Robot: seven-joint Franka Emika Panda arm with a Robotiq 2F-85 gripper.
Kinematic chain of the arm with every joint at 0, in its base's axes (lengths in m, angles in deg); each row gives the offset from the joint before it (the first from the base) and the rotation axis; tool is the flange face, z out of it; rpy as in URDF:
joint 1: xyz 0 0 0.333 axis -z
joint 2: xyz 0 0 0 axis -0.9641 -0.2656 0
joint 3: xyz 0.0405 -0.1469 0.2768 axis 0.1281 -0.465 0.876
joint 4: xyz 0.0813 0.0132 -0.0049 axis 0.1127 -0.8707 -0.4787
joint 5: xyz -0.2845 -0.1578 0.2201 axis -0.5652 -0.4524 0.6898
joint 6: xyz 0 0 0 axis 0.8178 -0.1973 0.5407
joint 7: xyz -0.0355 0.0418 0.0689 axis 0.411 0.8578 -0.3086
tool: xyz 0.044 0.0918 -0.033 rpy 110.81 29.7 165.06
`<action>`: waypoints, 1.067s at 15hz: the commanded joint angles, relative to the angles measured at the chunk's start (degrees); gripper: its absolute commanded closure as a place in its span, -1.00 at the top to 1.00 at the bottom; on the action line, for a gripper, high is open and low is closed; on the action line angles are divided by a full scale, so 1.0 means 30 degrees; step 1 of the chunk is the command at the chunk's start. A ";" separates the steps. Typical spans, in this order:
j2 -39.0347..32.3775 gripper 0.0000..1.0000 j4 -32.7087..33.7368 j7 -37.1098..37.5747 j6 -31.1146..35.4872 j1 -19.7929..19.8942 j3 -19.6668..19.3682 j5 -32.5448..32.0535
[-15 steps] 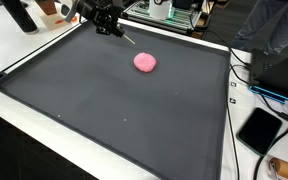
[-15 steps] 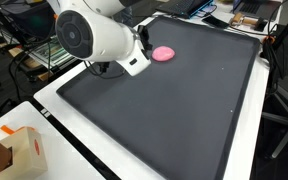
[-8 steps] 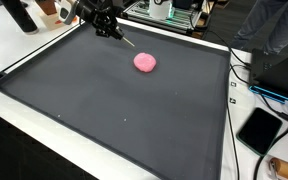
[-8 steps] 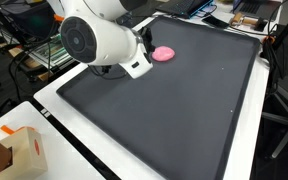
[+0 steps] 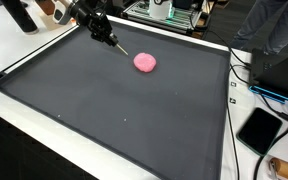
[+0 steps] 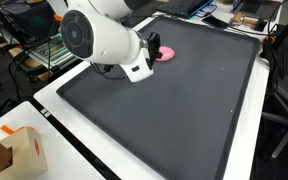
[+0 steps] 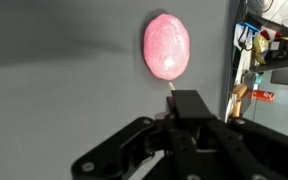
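A pink, rounded lump point(image 5: 145, 62) lies on the dark mat point(image 5: 114, 110), toward its far side. My gripper point(image 5: 104, 33) hovers to the lump's left near the mat's far edge. It is shut on a thin pale stick point(image 5: 123, 47) whose tip points at the lump and stops short of it. In the wrist view the lump point(image 7: 167, 47) sits just beyond the gripper point(image 7: 187, 100), with the stick tip point(image 7: 171, 89) poking out toward it. In an exterior view the gripper hides part of the lump point(image 6: 168, 53).
The mat lies on a white table point(image 5: 24, 45). A dark phone point(image 5: 259, 130) and cables lie off the mat's right edge. A cardboard box point(image 6: 9, 150) stands at a table corner. Equipment racks and a person stand behind the far edge.
The gripper has moved a little closer to the lump, tilting the stick. In the other view the gripper now covers part of the lump.
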 commanded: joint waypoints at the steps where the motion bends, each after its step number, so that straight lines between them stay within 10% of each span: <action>1: 0.0075 -0.94 -0.0148 0.1498 0.1173 -0.0258 0.0226 0.0208; 16: 0.2929 -0.94 -0.0295 0.9234 0.1186 -0.2289 0.1158 -0.2007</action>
